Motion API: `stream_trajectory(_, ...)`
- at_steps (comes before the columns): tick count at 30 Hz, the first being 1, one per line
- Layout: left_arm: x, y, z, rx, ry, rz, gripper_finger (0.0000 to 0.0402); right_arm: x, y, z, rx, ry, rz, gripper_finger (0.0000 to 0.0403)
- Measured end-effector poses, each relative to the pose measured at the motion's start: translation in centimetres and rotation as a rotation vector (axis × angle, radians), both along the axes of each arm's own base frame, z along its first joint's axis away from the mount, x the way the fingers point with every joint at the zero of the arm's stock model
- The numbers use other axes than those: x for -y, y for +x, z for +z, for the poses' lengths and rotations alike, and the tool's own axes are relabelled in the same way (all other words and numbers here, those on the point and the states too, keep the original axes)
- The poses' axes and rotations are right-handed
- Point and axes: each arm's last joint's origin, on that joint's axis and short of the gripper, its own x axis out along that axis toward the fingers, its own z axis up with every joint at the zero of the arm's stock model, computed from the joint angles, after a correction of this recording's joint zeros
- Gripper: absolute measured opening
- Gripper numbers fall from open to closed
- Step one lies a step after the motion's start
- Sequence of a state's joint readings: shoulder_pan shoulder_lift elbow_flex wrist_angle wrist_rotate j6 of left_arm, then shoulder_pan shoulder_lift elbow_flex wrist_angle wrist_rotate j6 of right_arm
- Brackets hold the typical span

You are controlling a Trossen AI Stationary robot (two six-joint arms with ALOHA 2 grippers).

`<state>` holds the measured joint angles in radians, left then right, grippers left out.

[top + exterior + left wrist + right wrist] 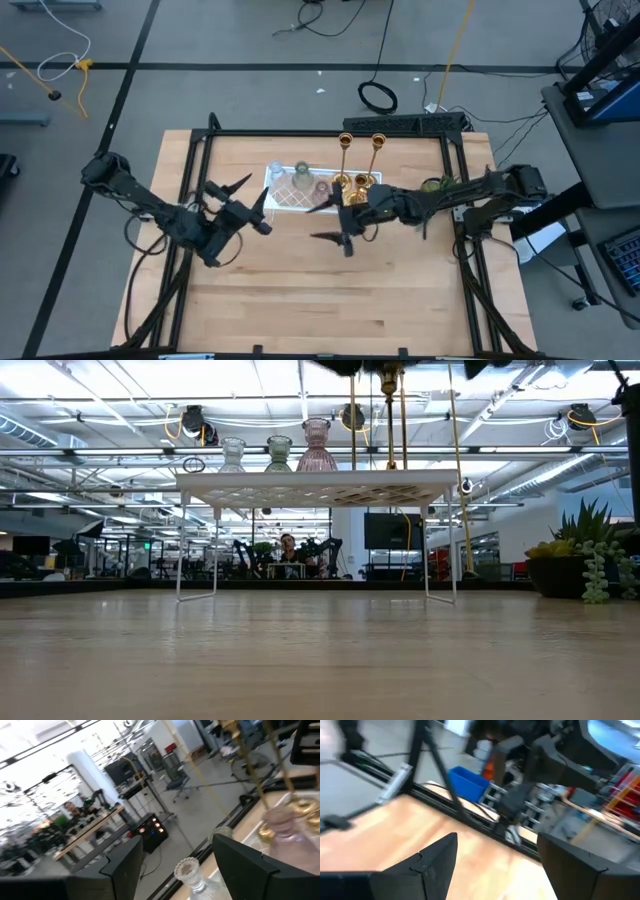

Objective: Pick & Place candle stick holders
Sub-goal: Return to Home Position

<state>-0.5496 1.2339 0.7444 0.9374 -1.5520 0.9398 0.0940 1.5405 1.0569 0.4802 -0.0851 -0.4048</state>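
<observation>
Brass holders (345,140) are seen standing upright at the right end of the white lattice shelf (315,488), their slim stems rising well above it. On the same shelf three glass ones are lined up: the clear holder (232,455) nearest the left end, the green holder (279,453) beside it, and the pink holder (316,445) next to the brass stems. The shelf is set at the far middle of the worktop (300,290).

The left gripper (252,192) is held just beside the shelf's left end, its jaws spread with nothing between them. The right gripper (318,222) is held over bare wood in front of the shelf, near the brass bases, its jaws likewise spread and holding nothing.
</observation>
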Motion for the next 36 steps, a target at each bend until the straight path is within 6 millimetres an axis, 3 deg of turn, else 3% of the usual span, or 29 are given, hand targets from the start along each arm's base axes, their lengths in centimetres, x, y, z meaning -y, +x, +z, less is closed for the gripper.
stream_trajectory(5, 0.7, -2.1, 1.5, 0.055, -0.038, -0.074, 0.0246, -0.3, -3.0, 2.6, -0.068, 0.067, 0.06, 0.0265)
stream_trajectory(10, 0.5, -5.0, 3.4, 0.1, -0.083, -0.139, 0.0246, 0.1, -7.2, 5.4, -0.111, 0.107, 0.077, 0.0265)
stream_trajectory(13, -0.1, -6.7, 4.4, 0.108, -0.093, -0.173, 0.0246, 0.3, -9.8, 5.8, -0.118, 0.107, 0.125, 0.0265)
stream_trajectory(23, -2.3, -9.5, 4.4, 0.172, -0.044, -0.396, 0.0246, 1.4, -17.5, 4.2, 0.007, 0.138, 0.134, 0.0265)
stream_trajectory(27, -2.8, -10.2, 3.5, 0.194, -0.074, -0.723, 0.0246, 1.9, -19.8, 3.4, 0.054, 0.169, 0.116, 0.0265)
stream_trajectory(31, -3.2, -10.7, 2.2, 0.066, -0.065, -1.074, 0.0246, 2.2, -21.4, 2.4, 0.065, 0.184, 0.103, 0.0265)
stream_trajectory(36, -5.1, -12.5, 2.3, 0.068, -0.063, -1.131, 0.0246, 2.3, -23.0, 1.4, 0.103, 0.191, 0.101, 0.0265)
